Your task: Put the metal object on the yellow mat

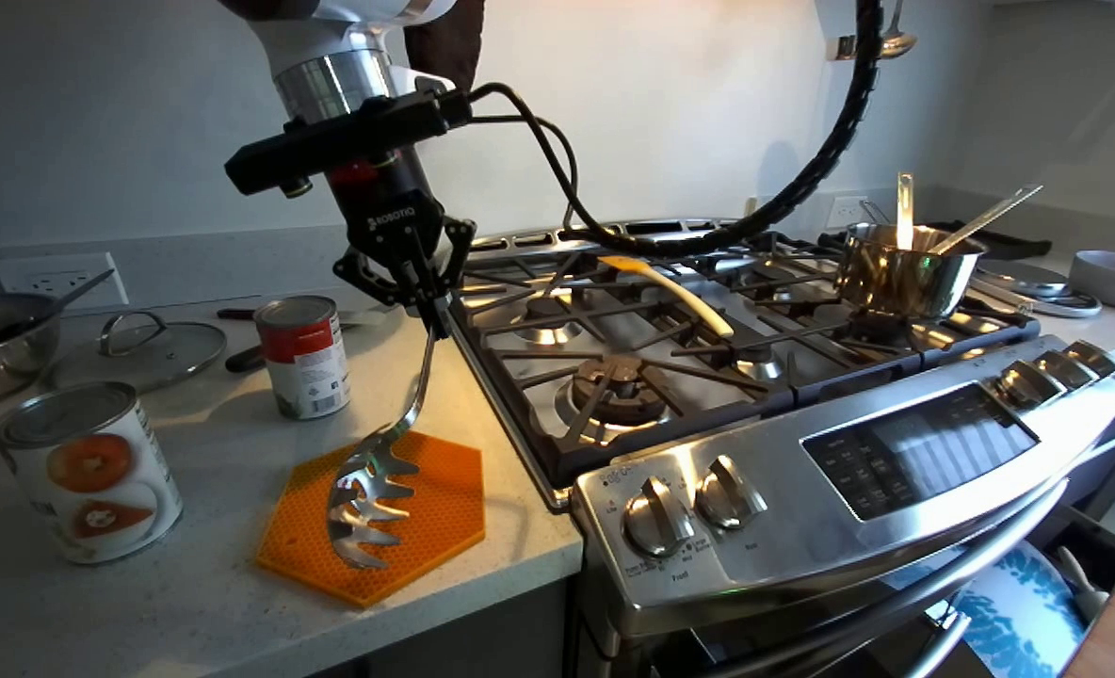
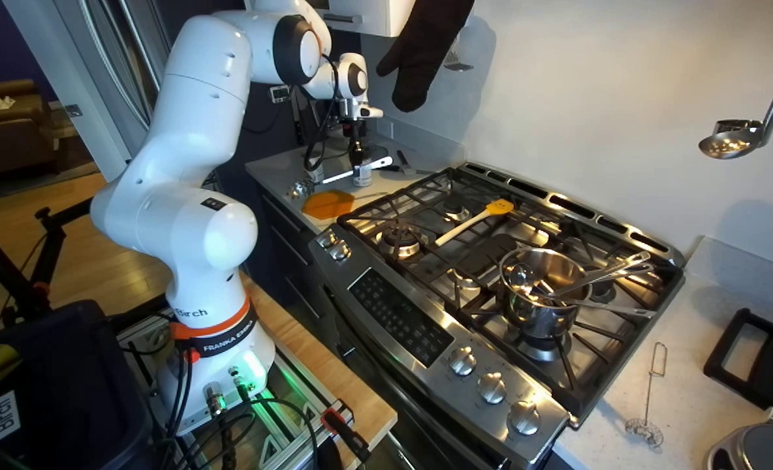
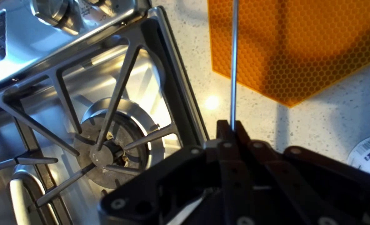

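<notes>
The fingers point(image 3: 223, 132) pinch the metal utensil point(image 1: 371, 461) by its thin handle, its toothed head held above the yellow mat point(image 1: 449, 490), and letting go too high could make that likely heavier end strike first, bounce and slide off onto the table point(image 1: 214, 490).

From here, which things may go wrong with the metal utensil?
The gripper pinches only a short stretch of the thin handle, so the metal utensil might twist. Being long, it might also settle partly off the yellow mat. The red-and-white can stands nearby and may be bumped.
</notes>
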Action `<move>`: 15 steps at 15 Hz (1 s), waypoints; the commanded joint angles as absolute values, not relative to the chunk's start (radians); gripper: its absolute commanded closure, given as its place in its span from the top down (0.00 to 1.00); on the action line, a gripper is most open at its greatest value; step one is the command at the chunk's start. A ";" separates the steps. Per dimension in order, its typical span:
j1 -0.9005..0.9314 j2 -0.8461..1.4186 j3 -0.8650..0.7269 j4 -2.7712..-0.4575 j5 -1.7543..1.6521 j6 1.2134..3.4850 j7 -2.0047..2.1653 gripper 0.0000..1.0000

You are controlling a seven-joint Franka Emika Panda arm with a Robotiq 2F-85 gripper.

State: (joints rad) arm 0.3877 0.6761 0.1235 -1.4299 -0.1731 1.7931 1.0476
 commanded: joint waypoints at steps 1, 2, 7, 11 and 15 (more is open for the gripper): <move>0.414 0.761 0.101 -1.310 -0.165 1.721 1.029 0.01; 0.416 0.781 0.095 -1.289 -0.169 1.711 1.026 0.01; 0.426 0.863 0.074 -1.188 -0.169 1.673 1.016 0.01; 0.433 0.926 0.067 -1.112 -0.168 1.656 1.000 0.01; 0.441 0.978 0.060 -1.051 -0.167 1.648 0.978 0.01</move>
State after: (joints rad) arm 0.4242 0.9212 0.0795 -1.1365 -0.1730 1.6886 1.0096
